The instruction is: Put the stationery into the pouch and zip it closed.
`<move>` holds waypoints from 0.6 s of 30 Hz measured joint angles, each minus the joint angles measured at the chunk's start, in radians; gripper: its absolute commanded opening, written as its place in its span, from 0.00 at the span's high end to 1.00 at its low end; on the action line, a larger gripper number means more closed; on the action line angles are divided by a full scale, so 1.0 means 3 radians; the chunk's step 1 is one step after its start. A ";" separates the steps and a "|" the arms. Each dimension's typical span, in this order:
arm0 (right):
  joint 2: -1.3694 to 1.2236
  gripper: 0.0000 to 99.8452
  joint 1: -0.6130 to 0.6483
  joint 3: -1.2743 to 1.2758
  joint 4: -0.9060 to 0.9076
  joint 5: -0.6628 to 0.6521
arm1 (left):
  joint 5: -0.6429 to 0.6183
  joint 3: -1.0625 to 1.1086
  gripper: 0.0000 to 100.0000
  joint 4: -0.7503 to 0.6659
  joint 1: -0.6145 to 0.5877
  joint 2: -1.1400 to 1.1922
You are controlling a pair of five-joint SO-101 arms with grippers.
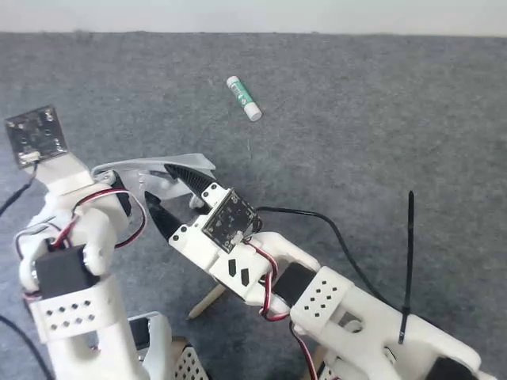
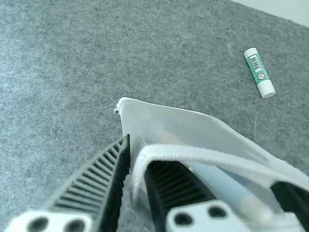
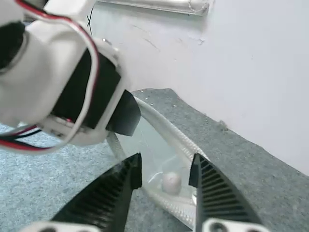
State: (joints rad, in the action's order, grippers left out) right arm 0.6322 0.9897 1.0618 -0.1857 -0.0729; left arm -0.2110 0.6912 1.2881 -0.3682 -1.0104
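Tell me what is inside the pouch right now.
One pale, rod-shaped item shows through the translucent pouch wall. What it is cannot be told, and the left gripper, clamped on the rim, covers part of the interior. The glue stick lies outside.

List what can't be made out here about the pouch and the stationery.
1. Pouch contents, left wrist view: its cloudy wall blurs a pale stick inside.
2. Pouch zip, high view: the arms cover parts of the pouch.
3. Wooden stick, high view: the right arm hides one end.
4. Glue stick label, high view: too small.
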 measured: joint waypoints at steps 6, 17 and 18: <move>0.0072 0.84 0.0000 -0.0005 0.0133 0.0000 | 0.0000 0.0005 0.99 0.0000 0.0000 0.0000; 0.0604 0.84 -0.0010 -0.0194 0.1069 0.0005 | 0.0000 0.0005 0.99 0.0000 -0.0005 0.0000; 0.0639 0.84 -0.0010 -0.0240 0.1156 0.0005 | 0.0000 0.0005 0.99 0.0000 -0.0005 0.0000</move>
State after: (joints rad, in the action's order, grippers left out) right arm 0.8239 0.9866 0.9897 0.1611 -0.0713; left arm -0.2110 0.6928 1.2881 -0.3698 -1.0104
